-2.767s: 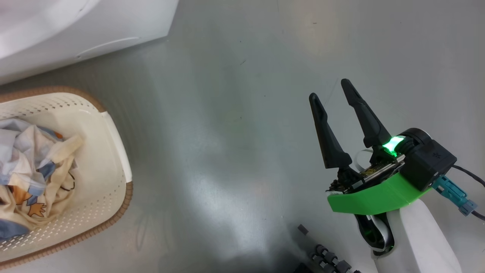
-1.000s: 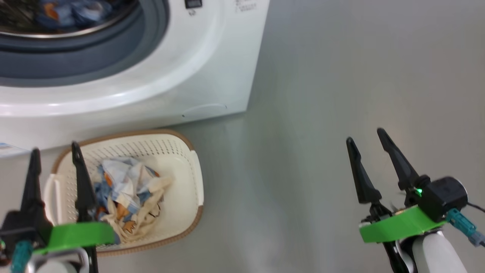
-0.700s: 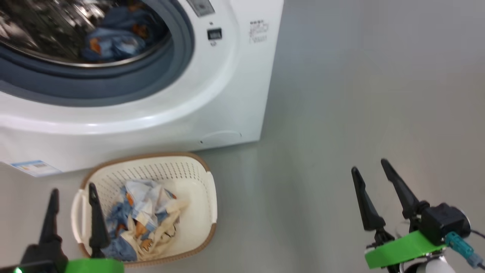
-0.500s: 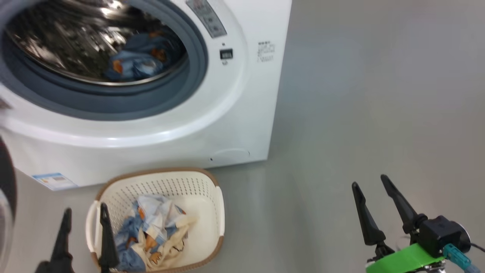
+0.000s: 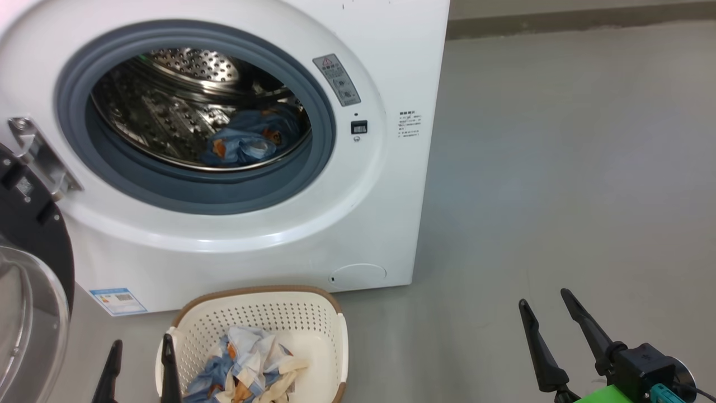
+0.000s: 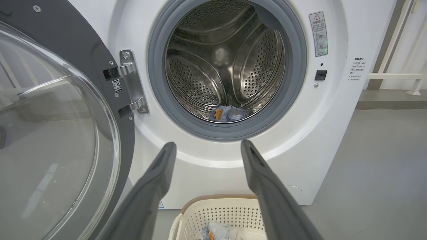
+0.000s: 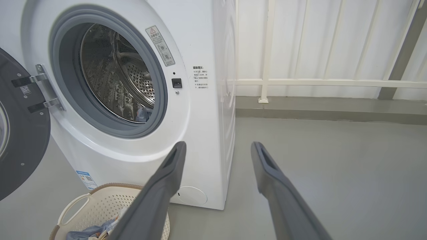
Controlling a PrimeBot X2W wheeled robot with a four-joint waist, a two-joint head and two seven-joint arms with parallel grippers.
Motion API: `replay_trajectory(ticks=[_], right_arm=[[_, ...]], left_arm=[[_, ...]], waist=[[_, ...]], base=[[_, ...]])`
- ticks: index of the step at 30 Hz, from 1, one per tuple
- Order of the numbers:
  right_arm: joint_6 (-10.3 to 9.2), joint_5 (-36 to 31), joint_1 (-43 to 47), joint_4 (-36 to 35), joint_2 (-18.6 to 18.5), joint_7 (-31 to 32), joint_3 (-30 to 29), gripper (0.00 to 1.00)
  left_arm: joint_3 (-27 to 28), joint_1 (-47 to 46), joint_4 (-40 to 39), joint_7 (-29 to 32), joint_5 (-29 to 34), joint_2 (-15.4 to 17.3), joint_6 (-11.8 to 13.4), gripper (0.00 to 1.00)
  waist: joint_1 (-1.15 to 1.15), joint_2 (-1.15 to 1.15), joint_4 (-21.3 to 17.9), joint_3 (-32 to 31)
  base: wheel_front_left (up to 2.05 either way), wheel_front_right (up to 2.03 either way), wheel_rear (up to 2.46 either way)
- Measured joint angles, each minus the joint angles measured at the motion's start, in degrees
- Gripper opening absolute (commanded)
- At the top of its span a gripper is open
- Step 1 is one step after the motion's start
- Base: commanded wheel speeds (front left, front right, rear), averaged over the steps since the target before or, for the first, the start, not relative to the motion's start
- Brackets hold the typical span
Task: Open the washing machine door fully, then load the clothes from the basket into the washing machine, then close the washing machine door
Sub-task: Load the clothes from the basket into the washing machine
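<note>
We find the left gripper (image 5: 140, 342) spread wide, empty, hanging by the basket (image 5: 330, 319). The right gripper (image 5: 543, 299) is equally wide, empty, over the floor (image 5: 559, 168). The door (image 5: 33, 235) stands swung open. Clothes (image 5: 251, 364) lie in the basket; a blue piece (image 5: 246, 143) lies inside the washing machine (image 5: 391, 56).

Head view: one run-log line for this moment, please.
door open | drum: one garment | basket: clothes inside | left gripper open, empty | right gripper open, empty

Open washing machine door (image 6: 56, 126) at left; blue clothes (image 6: 228, 114) in drum (image 6: 200, 76); left end effector (image 6: 207, 144) spread wide; basket (image 6: 217, 213) at bottom edge.
</note>
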Motion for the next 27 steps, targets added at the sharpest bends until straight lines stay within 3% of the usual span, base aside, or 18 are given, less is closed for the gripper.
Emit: replay_trajectory(ticks=[27], right_arm=[[0.0, -0.1, 1.4, -0.7, 0.7, 0.8, -0.4, 1.0]], left_arm=[[0.0, 1.1, 0.9, 0.0, -0.1, -0.1, -0.6, 1.0]], waist=[[0.0, 0.0, -0.1, -1.7]], base=[[0.0, 0.0, 0.0]])
